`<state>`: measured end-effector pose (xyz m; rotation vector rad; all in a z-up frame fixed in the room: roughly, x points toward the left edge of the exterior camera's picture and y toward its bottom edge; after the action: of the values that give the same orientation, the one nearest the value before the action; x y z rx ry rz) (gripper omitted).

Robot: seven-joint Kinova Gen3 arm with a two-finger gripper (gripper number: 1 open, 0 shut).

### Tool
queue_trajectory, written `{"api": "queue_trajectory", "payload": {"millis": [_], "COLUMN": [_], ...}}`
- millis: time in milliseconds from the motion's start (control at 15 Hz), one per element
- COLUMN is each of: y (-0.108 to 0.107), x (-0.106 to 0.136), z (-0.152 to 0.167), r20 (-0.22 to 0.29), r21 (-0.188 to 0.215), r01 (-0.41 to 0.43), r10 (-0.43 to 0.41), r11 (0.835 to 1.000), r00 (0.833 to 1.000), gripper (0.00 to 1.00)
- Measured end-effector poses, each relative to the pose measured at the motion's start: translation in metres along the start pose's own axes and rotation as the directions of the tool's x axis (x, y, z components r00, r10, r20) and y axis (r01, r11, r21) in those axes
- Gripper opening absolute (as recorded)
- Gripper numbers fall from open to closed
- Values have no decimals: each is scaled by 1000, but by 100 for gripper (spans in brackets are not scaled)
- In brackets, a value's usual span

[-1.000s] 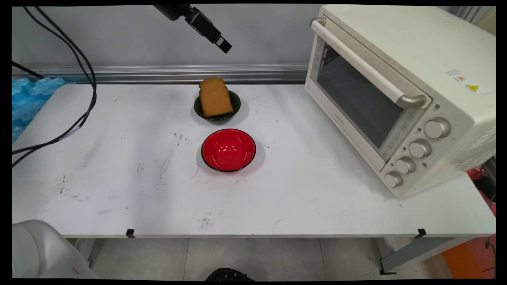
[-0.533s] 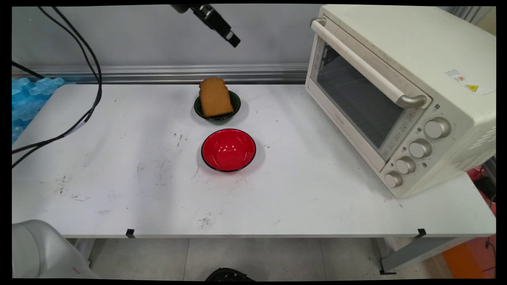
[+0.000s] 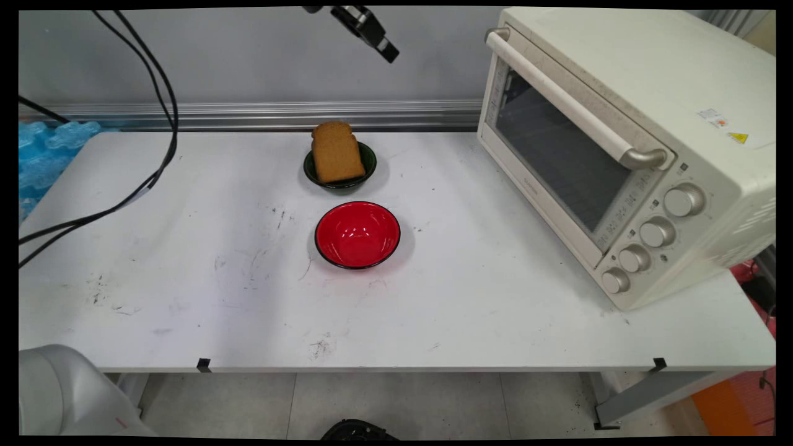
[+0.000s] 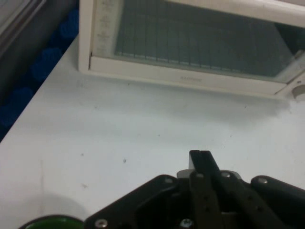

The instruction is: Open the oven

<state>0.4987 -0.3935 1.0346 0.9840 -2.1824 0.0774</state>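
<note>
The counter (image 3: 186, 279) is a white laminate top, scuffed with dark marks near its centre and front edge, with two small black tabs on the near edge. Behind it runs an aluminium rail (image 3: 248, 114) along a grey wall; blue wrapping material (image 3: 43, 155) lies beyond the far-left corner. Black cables (image 3: 148, 124) hang over the left side.

A cream toaster oven (image 3: 619, 142) occupies the right of the counter, door shut, with a long bar handle (image 3: 570, 99) across the top of the glass and four silver knobs (image 3: 650, 232) down its near-right panel. A yellow warning sticker (image 3: 737, 137) and a small white label sit on its top; their text, and the small lettering on the door frame, cannot be read.

A green bowl (image 3: 367, 162) stands at the far centre, holding a brown bread slice (image 3: 336, 152) propped upright. Just nearer is a red bowl (image 3: 357, 234) with a black rim, apart from the green one.

The claw (image 3: 389, 52) is raised high at the top edge, above the counter between the green bowl and the oven, holding nothing. In the hand view its fingers (image 4: 201, 164) appear pressed together, pointing at the oven door.
</note>
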Motion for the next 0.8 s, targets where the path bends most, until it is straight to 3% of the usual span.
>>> {"api": "queue_trajectory", "payload": {"millis": [800], "y": [10], "x": [31], "z": [59], "r20": [-42], "r21": [-30], "r01": [-39], "r10": [38], "r11": [999], "r00": [998], "gripper": [0]}}
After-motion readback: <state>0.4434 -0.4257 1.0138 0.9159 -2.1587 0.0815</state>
